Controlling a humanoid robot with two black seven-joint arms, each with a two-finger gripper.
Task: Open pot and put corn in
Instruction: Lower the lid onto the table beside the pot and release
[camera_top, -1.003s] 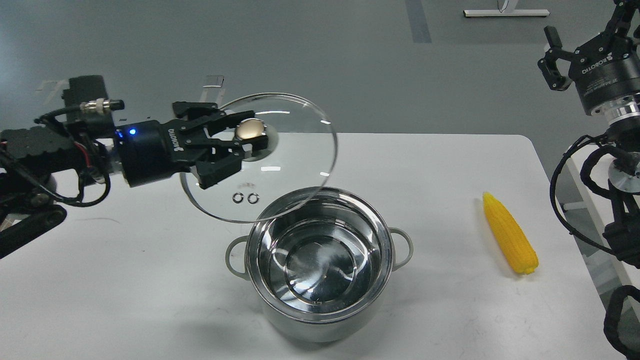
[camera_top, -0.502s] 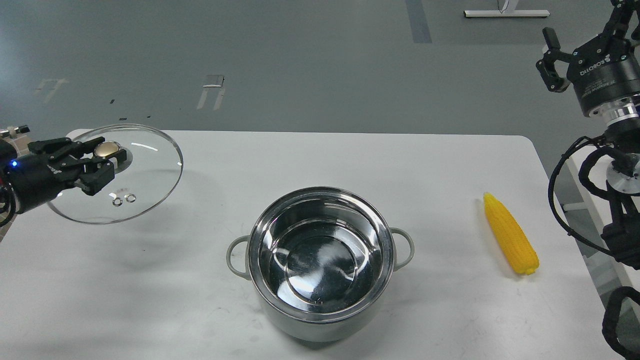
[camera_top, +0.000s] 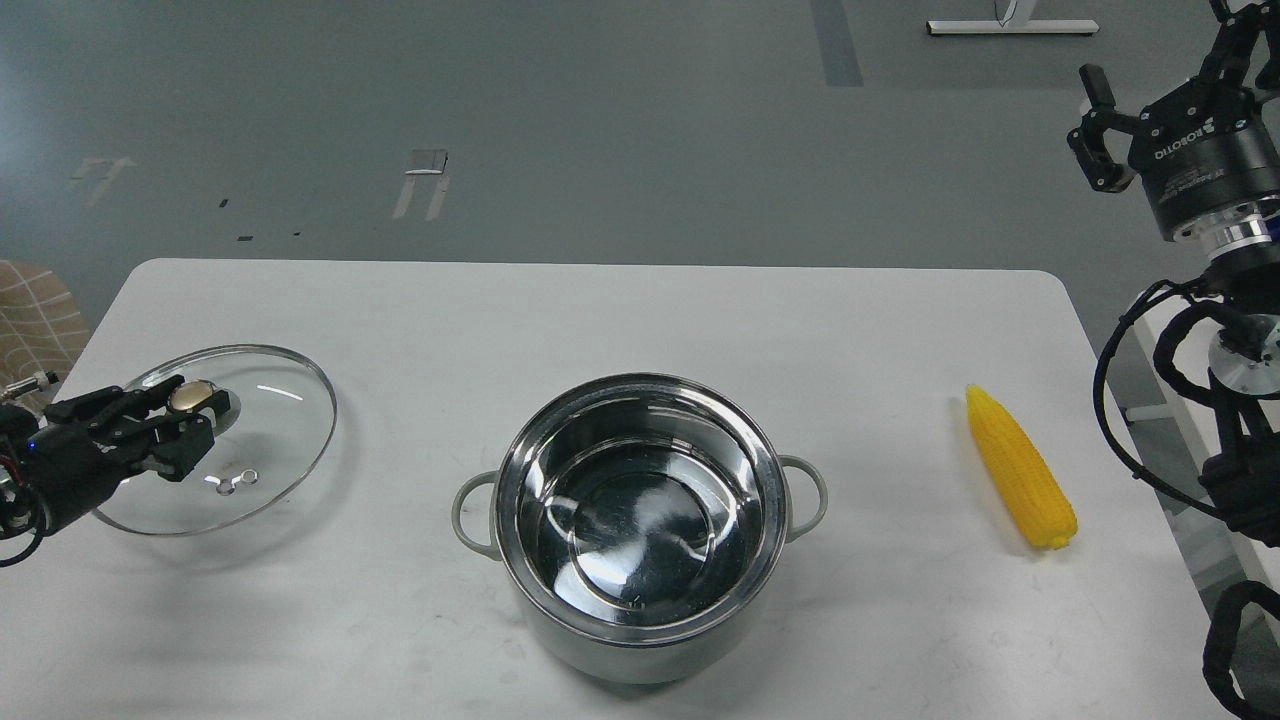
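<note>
The left gripper (camera_top: 190, 420) is clamping the gold knob (camera_top: 193, 397) of the glass lid (camera_top: 270, 440), holding it low over the worktop's (camera_top: 600, 310) left edge. To that gripper's right, well apart, the uncovered pot (camera_top: 640, 525) is sitting on the worktop. The right gripper (camera_top: 1160, 60) is hanging above the far right corner, fingers spread and grasping nothing, with the corn (camera_top: 1020, 468) lying on the worktop below it, nearer the camera.

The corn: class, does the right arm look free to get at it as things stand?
Probably yes. The corn lies alone on the table, right of the pot, with nothing over it. The right gripper hangs empty above that side, fingers apart.
</note>
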